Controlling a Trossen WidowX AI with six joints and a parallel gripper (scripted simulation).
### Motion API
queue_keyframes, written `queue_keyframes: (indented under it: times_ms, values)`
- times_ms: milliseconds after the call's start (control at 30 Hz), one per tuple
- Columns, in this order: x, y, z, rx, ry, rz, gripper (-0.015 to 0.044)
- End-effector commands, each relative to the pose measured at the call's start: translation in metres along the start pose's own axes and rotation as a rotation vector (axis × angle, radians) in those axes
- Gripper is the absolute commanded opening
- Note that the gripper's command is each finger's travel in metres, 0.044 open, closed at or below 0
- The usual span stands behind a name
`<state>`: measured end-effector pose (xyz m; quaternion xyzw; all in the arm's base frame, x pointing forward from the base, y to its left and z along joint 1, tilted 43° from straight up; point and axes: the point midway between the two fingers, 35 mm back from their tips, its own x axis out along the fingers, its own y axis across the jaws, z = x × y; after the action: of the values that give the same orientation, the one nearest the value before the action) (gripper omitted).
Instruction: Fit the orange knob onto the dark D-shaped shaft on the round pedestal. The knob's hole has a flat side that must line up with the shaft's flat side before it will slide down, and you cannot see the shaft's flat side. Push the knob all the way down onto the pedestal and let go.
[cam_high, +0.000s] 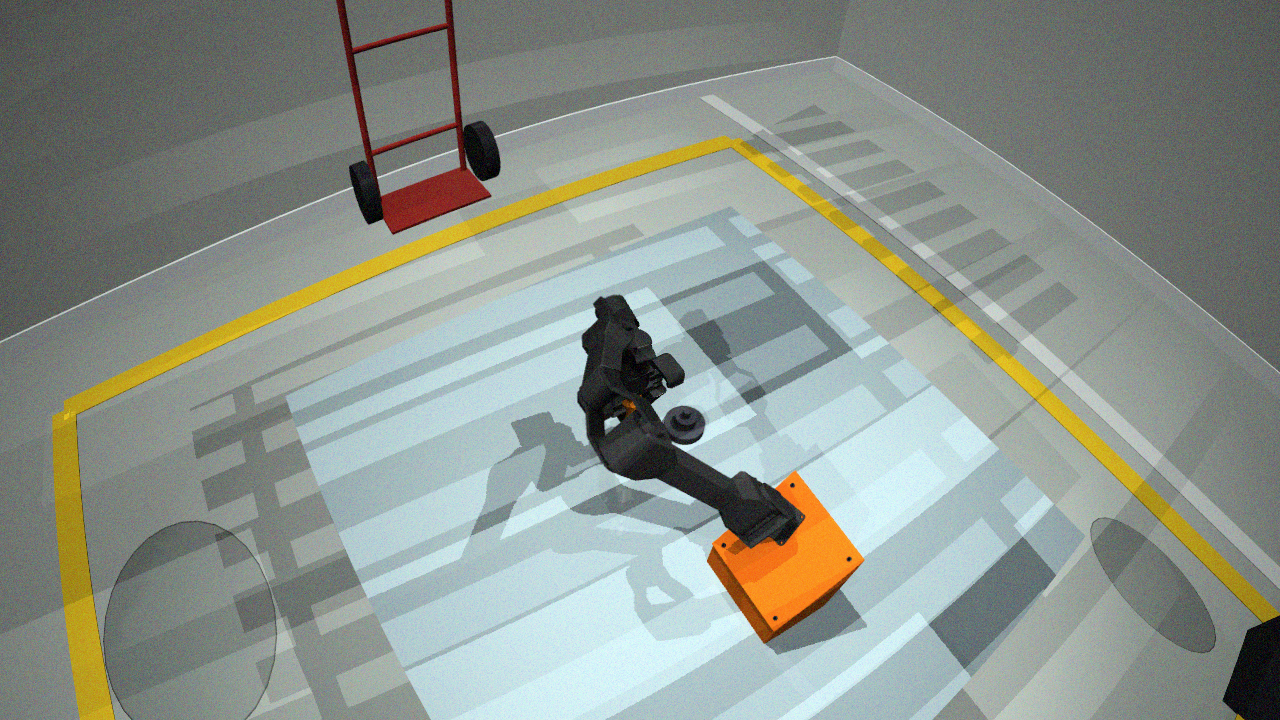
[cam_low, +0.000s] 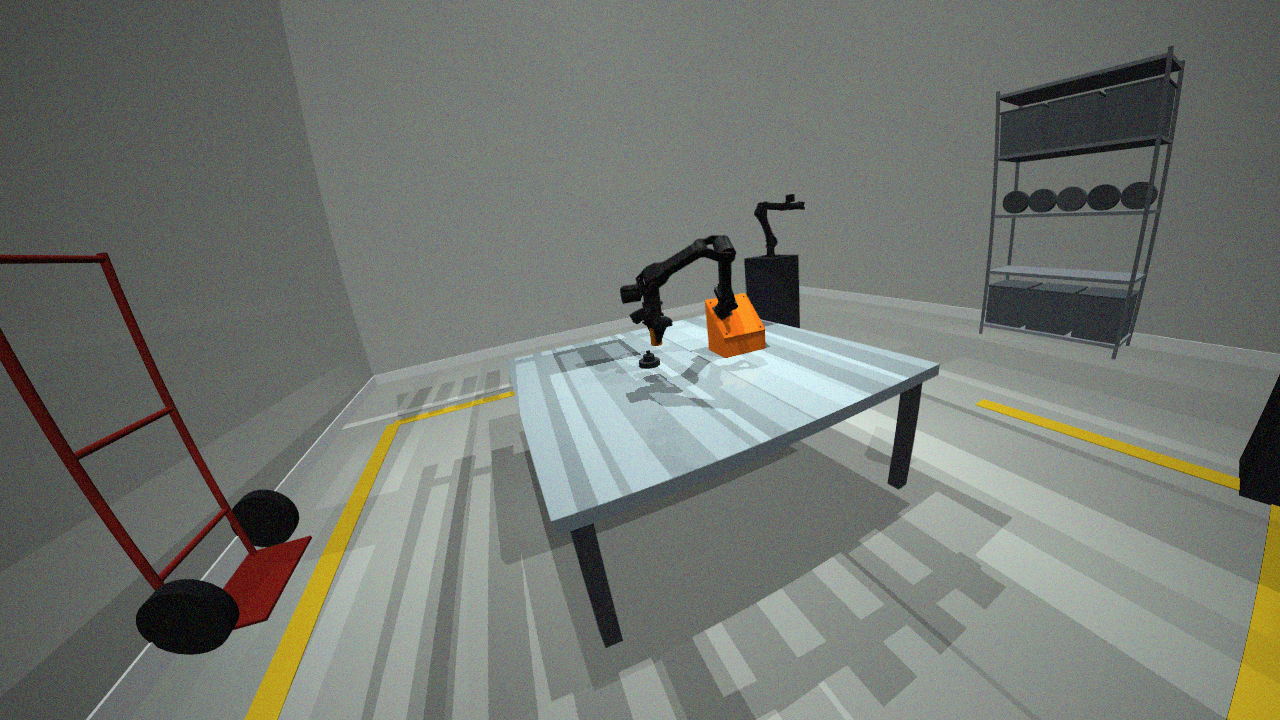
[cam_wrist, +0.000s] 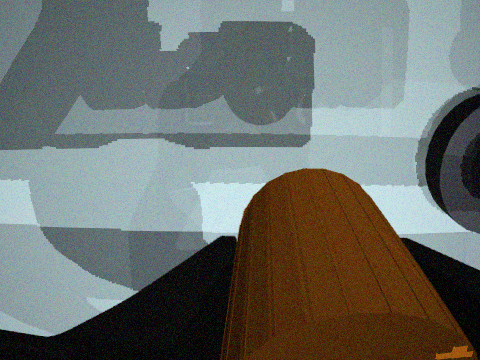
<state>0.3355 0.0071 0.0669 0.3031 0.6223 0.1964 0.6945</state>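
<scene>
The orange knob (cam_wrist: 320, 250) (cam_low: 656, 339) (cam_high: 629, 405) is held upright between the two black fingers of my gripper (cam_wrist: 313, 253) (cam_low: 657, 336), which is shut on it. The knob hangs in the air above the table. The round pedestal (cam_high: 685, 426) (cam_low: 648, 361) (cam_wrist: 450, 165) stands on the table, dark grey, with its short shaft (cam_high: 686, 414) on top. In the wrist view it is cut off at the right edge, to the right of the knob. The knob is beside the pedestal, not over it. Its hole and the shaft's flat side are hidden.
My arm's orange base block (cam_high: 792, 568) (cam_low: 737, 335) stands on the pale blue table (cam_high: 501, 662) (cam_low: 608, 465). Shadows of the arm lie over the table. A red hand truck (cam_high: 435, 198) (cam_low: 268, 577) and a shelf rack (cam_low: 1069, 214) stand off the table.
</scene>
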Motion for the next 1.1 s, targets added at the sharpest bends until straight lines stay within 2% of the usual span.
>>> queue_keyframes:
  times_ms: [0,1067]
  values:
    - [0.001,-0.013,0.002,-0.002,-0.005,-0.004,0.0000]
    - [0.028,-0.113,-0.003,-0.018,-0.003,0.014,0.0000]
